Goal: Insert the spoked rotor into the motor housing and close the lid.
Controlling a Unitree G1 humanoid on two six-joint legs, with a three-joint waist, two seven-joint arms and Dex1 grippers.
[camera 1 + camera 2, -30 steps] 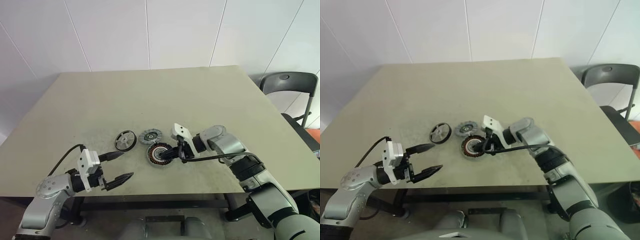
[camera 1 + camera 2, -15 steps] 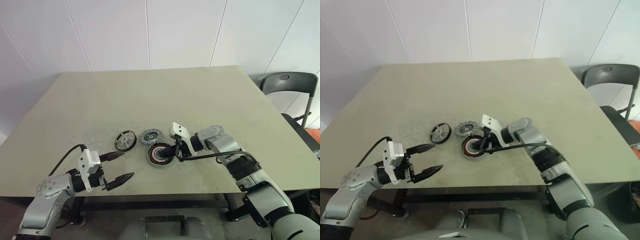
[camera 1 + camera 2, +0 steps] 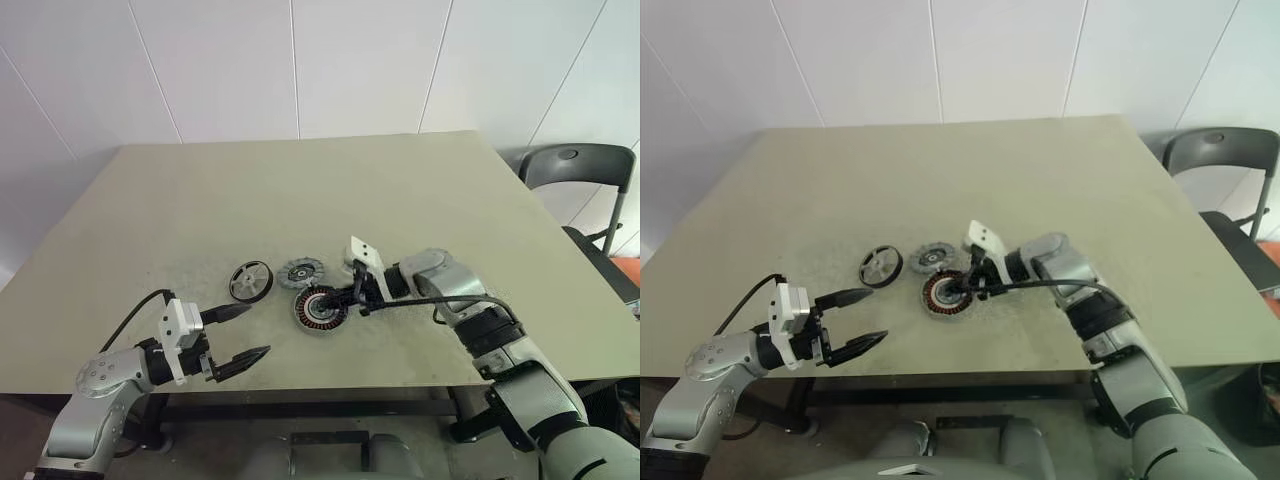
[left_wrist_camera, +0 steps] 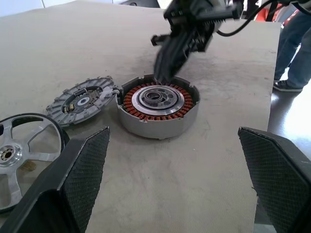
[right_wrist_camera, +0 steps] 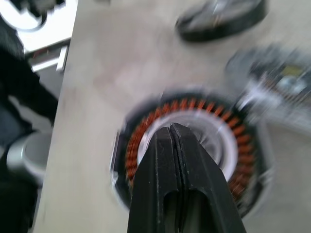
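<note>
Near the table's (image 3: 420, 200) front edge sits the motor housing (image 3: 320, 308), windings bare; left of it lie the spoked rotor (image 3: 250, 281) and lid (image 3: 301, 270). Right gripper (image 3: 344, 301), fingers together and empty, hovers over the housing; left gripper (image 3: 247, 332) waits apart, nearer the robot. Insertion isn't begun (next, I judge, grasp the rotor).

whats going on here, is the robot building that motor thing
Nothing is put in yet. The motor housing sits open on the table, and the right gripper, jaws shut and holding nothing, pokes at its silver centre. The spoked rotor and the lid lie loose beside the housing. The left gripper hangs with jaws open near the table's front edge.
</note>
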